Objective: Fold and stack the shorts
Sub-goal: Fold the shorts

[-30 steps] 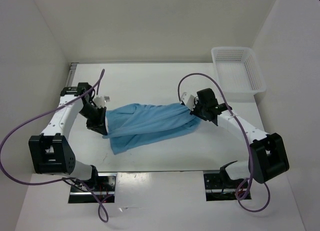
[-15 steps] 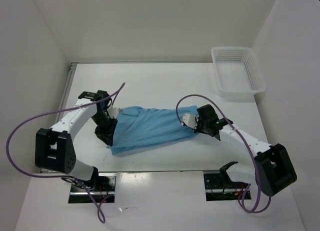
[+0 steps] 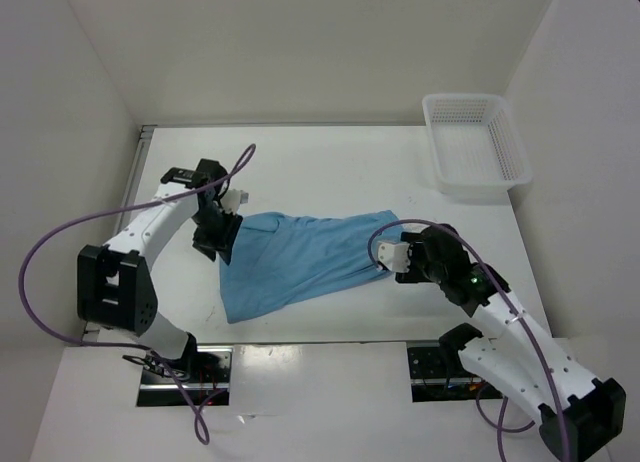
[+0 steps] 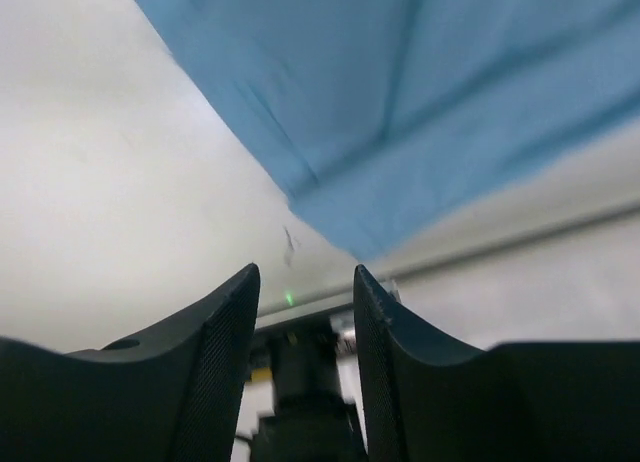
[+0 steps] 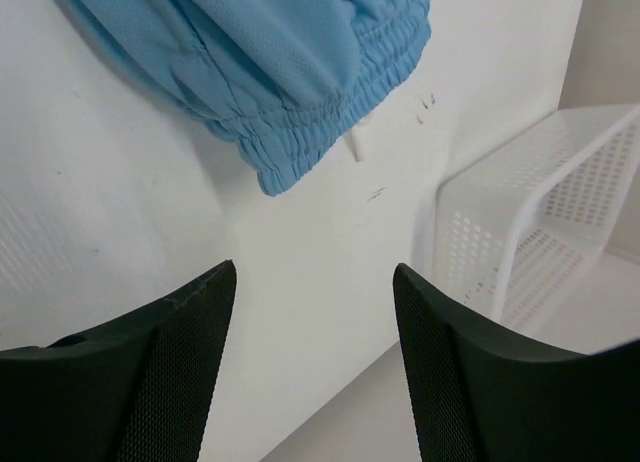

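Observation:
The light blue shorts (image 3: pixel 300 254) lie folded flat across the middle of the table, waistband end to the right. My left gripper (image 3: pixel 218 242) hovers at their left edge, open with nothing between its fingers (image 4: pixel 225 322); in the left wrist view the shorts (image 4: pixel 400 102) fill the top and the gripper (image 4: pixel 305 282) is apart from them. My right gripper (image 3: pixel 400 260) stands just off their right end, open and empty. The right wrist view shows the gathered waistband (image 5: pixel 330 132) and a white drawstring tip (image 5: pixel 352 144) beyond the wide-apart gripper (image 5: pixel 313 272).
A white mesh basket (image 3: pixel 475 147) stands at the back right corner, also in the right wrist view as the basket (image 5: pixel 540 212). White walls close in the table on the left, back and right. Purple cables loop off both arms.
Both grippers have gone from shut on the shorts to open and have let them go. The right arm has drawn back toward the near right; the shorts now rest on the table.

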Robot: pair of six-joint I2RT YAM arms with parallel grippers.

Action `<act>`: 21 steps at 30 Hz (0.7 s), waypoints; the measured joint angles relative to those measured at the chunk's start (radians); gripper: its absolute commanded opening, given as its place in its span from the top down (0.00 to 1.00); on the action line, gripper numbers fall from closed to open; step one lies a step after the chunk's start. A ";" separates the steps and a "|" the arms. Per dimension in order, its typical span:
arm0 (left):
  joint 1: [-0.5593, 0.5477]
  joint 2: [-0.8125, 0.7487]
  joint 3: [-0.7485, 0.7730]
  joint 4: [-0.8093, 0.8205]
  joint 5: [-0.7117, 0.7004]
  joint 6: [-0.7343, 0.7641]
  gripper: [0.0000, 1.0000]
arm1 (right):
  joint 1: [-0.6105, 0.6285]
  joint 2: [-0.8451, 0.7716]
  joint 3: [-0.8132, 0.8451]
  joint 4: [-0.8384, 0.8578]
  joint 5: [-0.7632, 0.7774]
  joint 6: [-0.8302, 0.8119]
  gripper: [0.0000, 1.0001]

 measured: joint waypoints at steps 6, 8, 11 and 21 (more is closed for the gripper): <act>0.010 0.227 0.089 0.217 -0.093 0.000 0.50 | 0.008 0.118 0.019 0.000 -0.034 0.018 0.31; 0.010 0.298 0.089 0.262 -0.121 0.000 0.50 | 0.012 0.240 0.051 0.011 -0.045 0.055 0.32; 0.014 0.376 0.089 0.306 -0.152 0.000 0.50 | 0.021 0.358 0.097 0.044 -0.057 0.101 0.32; 0.017 0.398 0.074 0.334 -0.158 -0.001 0.93 | 0.060 0.434 0.122 0.099 -0.081 0.150 0.42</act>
